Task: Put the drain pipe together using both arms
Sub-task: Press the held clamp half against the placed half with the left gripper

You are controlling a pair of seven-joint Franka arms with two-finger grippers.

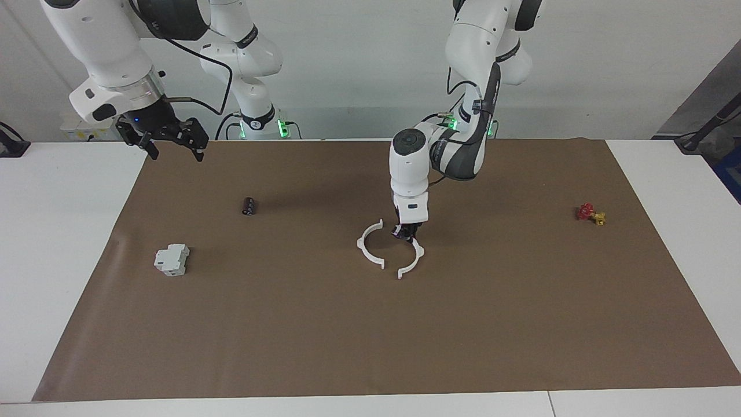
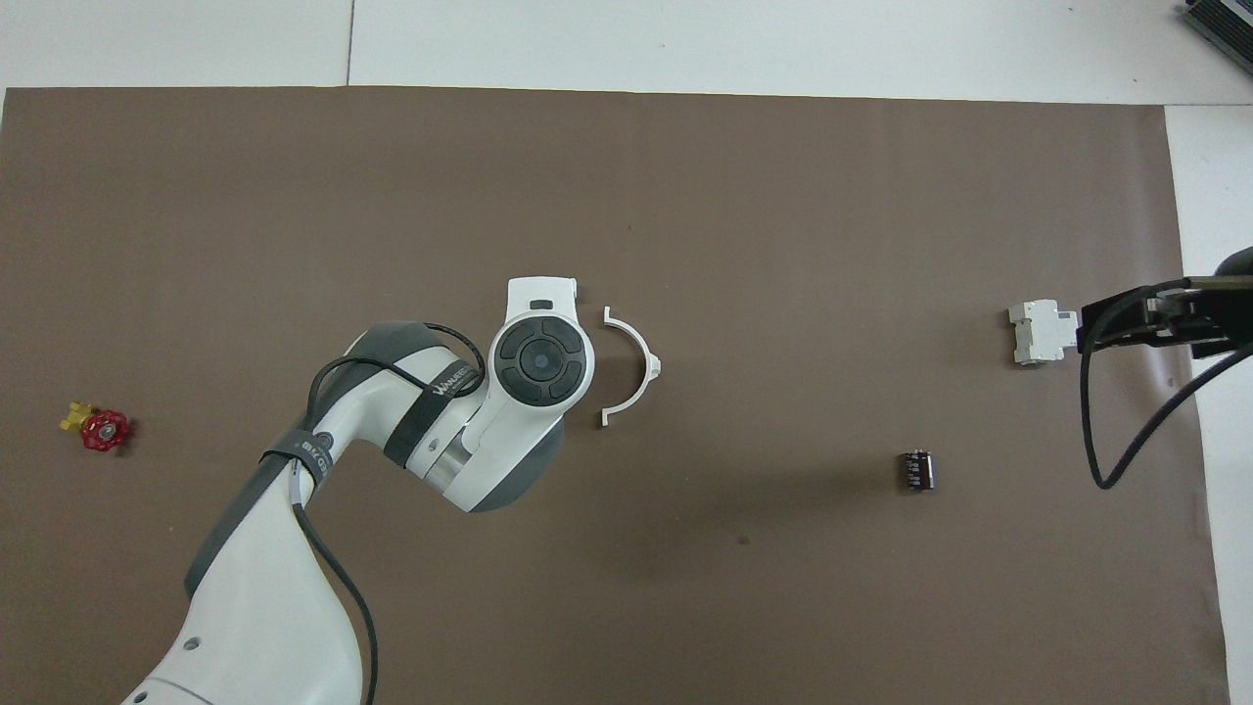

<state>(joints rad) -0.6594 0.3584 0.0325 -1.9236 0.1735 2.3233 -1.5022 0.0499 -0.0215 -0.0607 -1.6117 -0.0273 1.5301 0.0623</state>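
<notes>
Two arms — the left gripper (image 1: 406, 234) points straight down mid-frame, pinching one white half-ring (image 1: 412, 259); the right gripper (image 1: 168, 139) waits upper left, jaws spread.

A robot lab: two arms (image 1: 457, 75) at a papered table (image 1: 69, 243).

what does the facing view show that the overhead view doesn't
Only the facing view shows the left gripper shut on one white half-ring, and the right gripper open, waiting over the mat's corner. Only the overhead view shows the left arm's wrist housing covering that grip, with just the held arc's tip peeking out. Both show the loose half-ring, the grey-white box, the black cylinder and the red-and-yellow valve.
</notes>
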